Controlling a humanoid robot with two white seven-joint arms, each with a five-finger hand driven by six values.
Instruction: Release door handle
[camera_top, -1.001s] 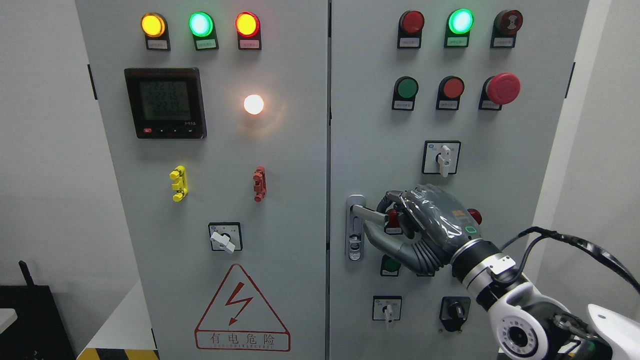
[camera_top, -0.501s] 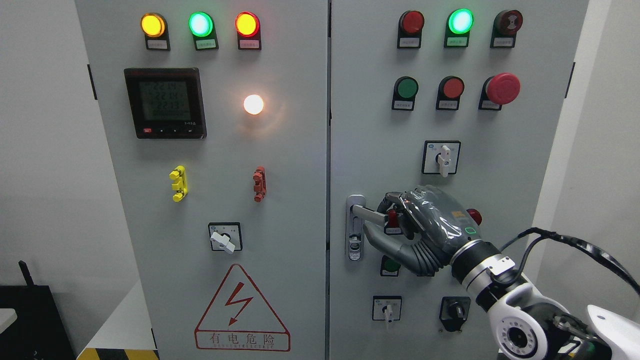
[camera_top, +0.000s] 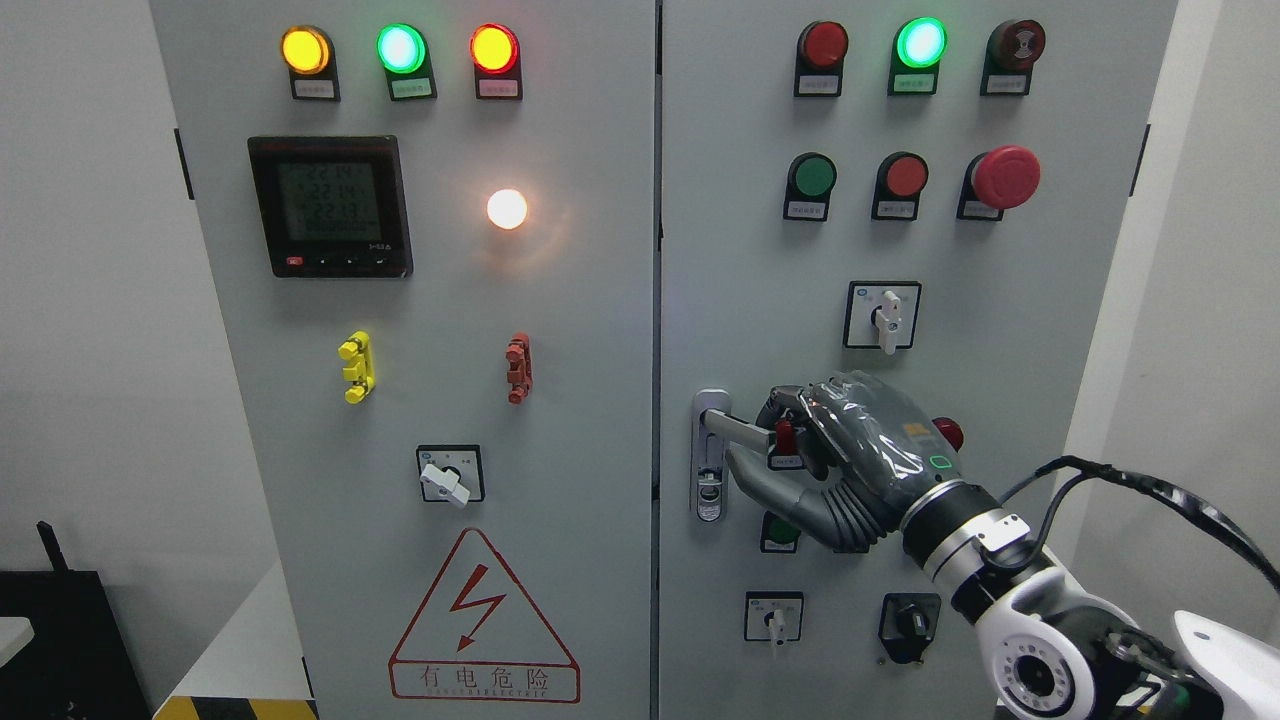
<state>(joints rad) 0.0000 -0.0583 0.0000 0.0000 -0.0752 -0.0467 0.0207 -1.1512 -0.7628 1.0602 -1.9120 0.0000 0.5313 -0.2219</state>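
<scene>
Grey sheet metal makes up the two-door electrical cabinet (camera_top: 560, 330) by which the head view is filled. On the right-hand door (camera_top: 740, 250), low and close to the central seam, a silver door handle (camera_top: 738, 428) is mounted on a vertical lock plate (camera_top: 710, 470), with its lever turned out to the right. The lever is gripped by the right hand (camera_top: 845, 460), whose dark fingers (camera_top: 785, 402) are curled over its top while the thumb (camera_top: 765, 482) is pressed up from beneath, so the handle is clamped between them. The arm is seen entering from the lower right, with a black cable (camera_top: 1150, 485) looped above the white wrist joint (camera_top: 1040, 655). Several small push buttons on the door are partly covered by the hand. Above it a white rotary switch (camera_top: 884, 316) is fitted, and higher up a red mushroom stop button (camera_top: 1003, 177) and a lit green lamp (camera_top: 920, 42) can be made out. On the left door a digital meter (camera_top: 330, 206) and a red-edged warning triangle (camera_top: 484, 620) are displayed.
</scene>
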